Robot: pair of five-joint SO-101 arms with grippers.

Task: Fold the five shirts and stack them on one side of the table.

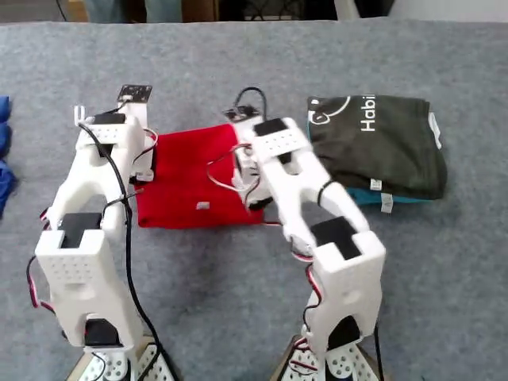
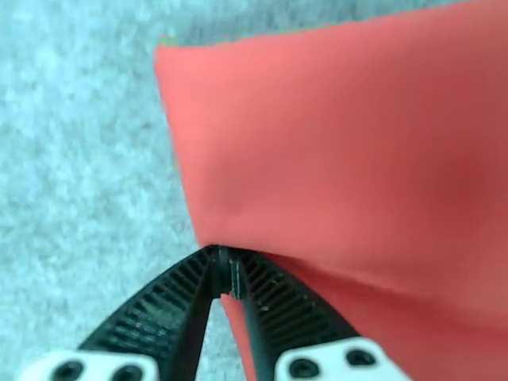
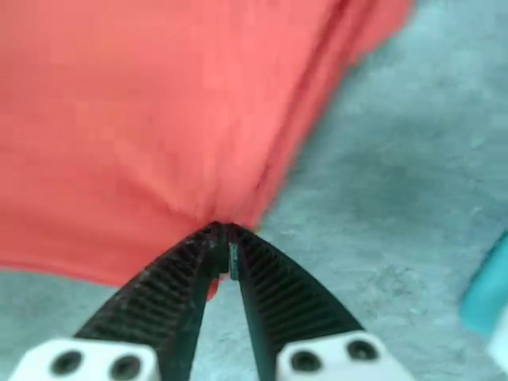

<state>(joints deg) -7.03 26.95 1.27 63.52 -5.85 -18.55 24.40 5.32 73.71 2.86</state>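
Firmly, red shirt (image 1: pixel 190 184) in left gripper (image 2: pixel 224 274), right gripper (image 3: pixel 222 240)

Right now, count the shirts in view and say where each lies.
4: red shirt mid-table; dark shirt folded at the right, atop a teal shirt; blue cloth at the left edge, likely a shirt. A fifth may be hidden.

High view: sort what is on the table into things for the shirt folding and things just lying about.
For the job: red shirt, pinched by left gripper and right gripper; dark green shirt folded on a teal shirt; blue cloth at the edge, probably another shirt.
Just there: grey table cover; arms' black cables.
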